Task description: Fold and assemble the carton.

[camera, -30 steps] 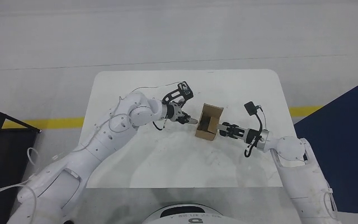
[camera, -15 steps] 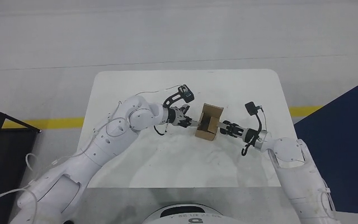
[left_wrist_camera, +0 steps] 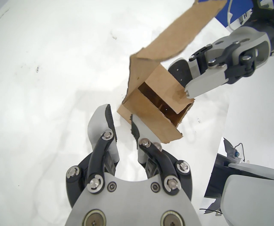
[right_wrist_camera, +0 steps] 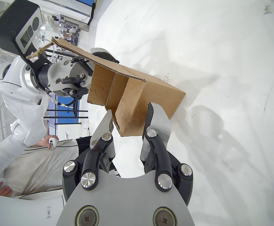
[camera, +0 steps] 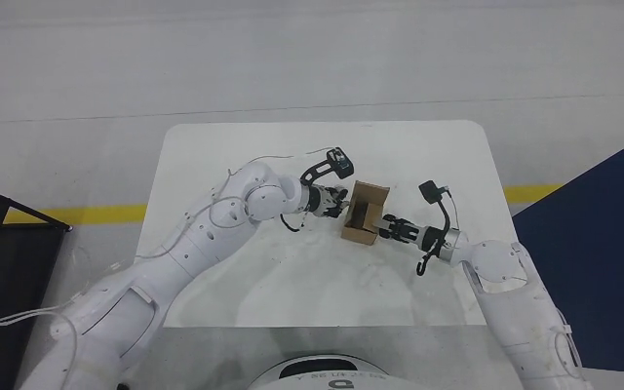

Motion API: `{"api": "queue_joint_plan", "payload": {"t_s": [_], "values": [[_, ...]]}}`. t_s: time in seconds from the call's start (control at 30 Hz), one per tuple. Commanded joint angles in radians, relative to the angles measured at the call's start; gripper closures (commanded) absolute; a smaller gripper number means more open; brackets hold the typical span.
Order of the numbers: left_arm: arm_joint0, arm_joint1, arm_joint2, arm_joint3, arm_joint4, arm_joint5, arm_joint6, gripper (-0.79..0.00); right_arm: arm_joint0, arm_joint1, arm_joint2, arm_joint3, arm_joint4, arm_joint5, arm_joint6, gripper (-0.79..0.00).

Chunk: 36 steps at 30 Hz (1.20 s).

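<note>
Carton sits mid-desk, long flap up. Right gripper is clamped on its right side. Left gripper, fingers apart, is at its left side. Likely flap folding: hold right firm, push along the crease, don't crush.

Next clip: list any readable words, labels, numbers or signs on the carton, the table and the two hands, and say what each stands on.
On the carton: none; plain brown card inside and out.
On the table: none; only small dark scuffs.
On the left hand and the right hand: none readable.
On the shelves in the room behind: anything printed is too blurred to read.
</note>
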Motion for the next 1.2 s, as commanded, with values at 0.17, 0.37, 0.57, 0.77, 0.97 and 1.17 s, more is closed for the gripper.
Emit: {"api": "queue_joint_plan", "payload": {"t_s": [0.17, 0.37, 0.57, 0.77, 0.97, 1.17], "values": [[-0.016, -0.027, 0.005, 0.059, -0.059, -0.020, 0.012, -0.785, 0.000, 0.006, 0.001, -0.004, -0.010, 0.004, -0.012, -0.339], [-0.004, -0.010, -0.060, 0.036, -0.115, -0.035, -0.012, -0.785, 0.000, 0.010, 0.006, -0.009, -0.012, 0.002, -0.043, -0.339], [-0.001, -0.004, -0.074, 0.025, -0.111, -0.036, -0.010, -0.785, -0.004, 0.011, 0.010, -0.015, -0.011, -0.003, -0.097, -0.376], [0.019, 0.005, -0.103, 0.017, -0.086, 0.029, 0.015, -0.785, 0.015, 0.013, -0.002, 0.004, 0.000, -0.002, -0.101, -0.363], [0.087, 0.044, -0.193, -0.078, -0.123, 0.150, -0.109, -0.785, 0.046, 0.013, -0.025, 0.021, 0.004, -0.003, -0.105, -0.339], [0.230, 0.107, -0.366, -0.311, -0.183, 0.295, -0.251, -0.785, 0.071, 0.011, -0.055, 0.041, 0.005, -0.016, -0.113, -0.329]]}}
